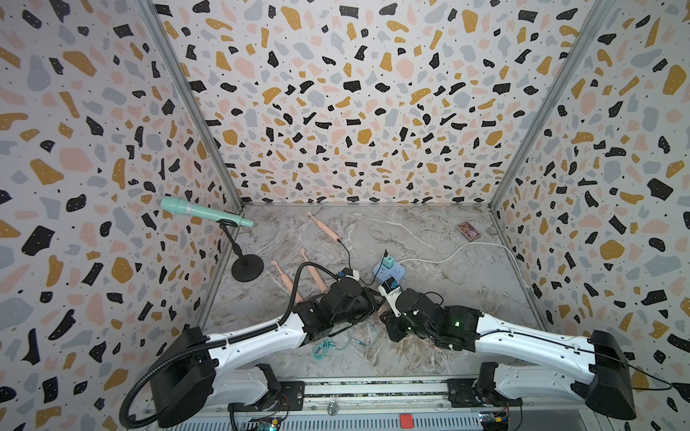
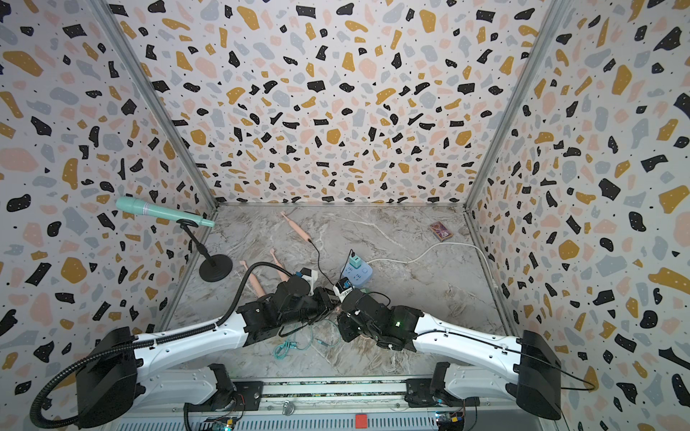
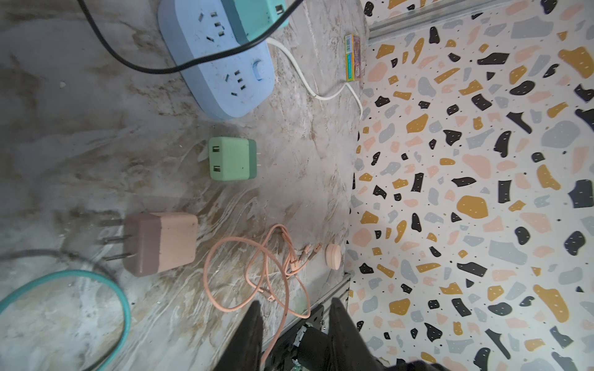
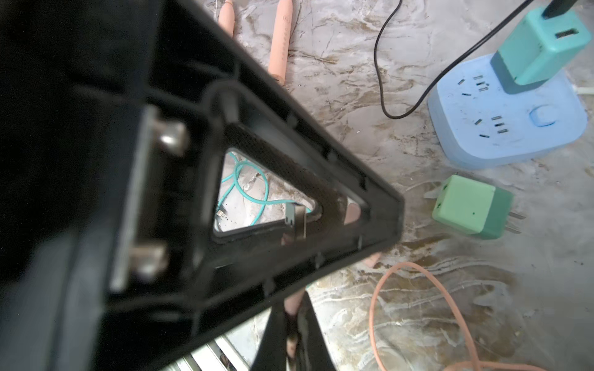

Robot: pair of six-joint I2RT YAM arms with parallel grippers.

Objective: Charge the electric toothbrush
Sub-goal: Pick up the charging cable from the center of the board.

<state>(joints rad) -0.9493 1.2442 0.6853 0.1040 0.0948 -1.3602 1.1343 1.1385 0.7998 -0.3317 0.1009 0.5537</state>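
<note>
The centre is blocked by a blue plastic power strip point(image 1: 397, 270) and a tangled pink cable point(image 3: 257, 273); the grey marble tabletop point(image 1: 466, 298) at right is left open.

Table point(image 3: 80, 144): marble-look, matt, scuffed. Pwr strip point(image 3: 225, 74) + green adapter point(image 3: 233, 159): smooth matt plastic. Fingers point(image 3: 250, 337): blk matt plastic. Bolts point(image 4: 172, 138): shiny metal.

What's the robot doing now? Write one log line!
left gripper: open, thin pink cable seen between jaws | right gripper: shut on pink item, unclear what | square pink plug adapter: lying loose on marble table
</note>
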